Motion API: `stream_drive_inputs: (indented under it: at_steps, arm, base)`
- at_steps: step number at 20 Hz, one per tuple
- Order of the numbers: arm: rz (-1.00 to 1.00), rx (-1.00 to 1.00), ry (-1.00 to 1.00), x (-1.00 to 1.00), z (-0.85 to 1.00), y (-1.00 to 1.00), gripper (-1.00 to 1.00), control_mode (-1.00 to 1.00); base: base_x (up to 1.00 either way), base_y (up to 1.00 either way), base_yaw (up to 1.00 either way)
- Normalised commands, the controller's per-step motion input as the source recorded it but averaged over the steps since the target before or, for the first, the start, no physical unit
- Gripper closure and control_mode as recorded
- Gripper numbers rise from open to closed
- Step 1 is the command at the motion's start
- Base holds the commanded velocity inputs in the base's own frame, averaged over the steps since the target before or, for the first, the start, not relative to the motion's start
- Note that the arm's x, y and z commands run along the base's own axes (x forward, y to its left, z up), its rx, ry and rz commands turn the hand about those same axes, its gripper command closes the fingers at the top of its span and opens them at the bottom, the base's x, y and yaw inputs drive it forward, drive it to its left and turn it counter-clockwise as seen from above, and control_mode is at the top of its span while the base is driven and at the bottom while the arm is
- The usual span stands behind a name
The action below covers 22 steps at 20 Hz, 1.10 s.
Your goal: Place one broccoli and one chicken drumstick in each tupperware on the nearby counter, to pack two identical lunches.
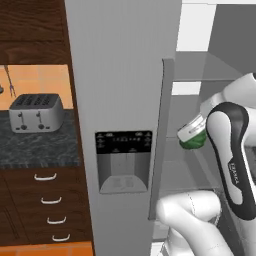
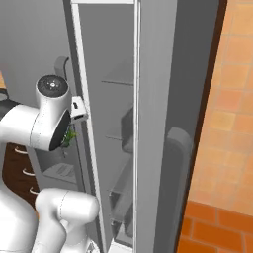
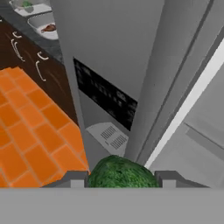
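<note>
The gripper is clamped on a broccoli, held in the air beside the open fridge door. On the counter's far end, two tubs sit side by side, one holding a drumstick.

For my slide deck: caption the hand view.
The pincer shut on a broccoli beside the grey fridge door, with its dark dispenser panel ahead.

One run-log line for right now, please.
tool: shut on broccoli | location: beside open fridge door | tupperware: far, on counter
</note>
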Motion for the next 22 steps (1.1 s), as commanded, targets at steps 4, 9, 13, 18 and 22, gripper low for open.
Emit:
stream_drive_inputs:
  at_steps: [4, 9, 13, 18, 22]
  arm:
    - [0.0, 0.0, 0.0, 0.0, 0.0, 0.0, 1.0, 1.0]
    - [0.0, 0.0, 0.0, 0.0, 0.0, 0.0, 1.0, 1.0]
    - [0.0, 0.0, 0.0, 0.0, 0.0, 0.0, 1.0, 1.0]
    - [0.0, 0.0, 0.0, 0.0, 0.0, 0.0, 1.0, 1.0]
    - [0.0, 0.0, 0.0, 0.0, 0.0, 0.0, 1.0, 1.0]
  base:
    - [0.21, 0.9, 0.03]
    - [0.07, 0.97, 0.0]
    - [0.06, 1.0, 0.0]
    - [0.0, 1.0, 0.0]
    - [0.04, 0.97, 0.0]
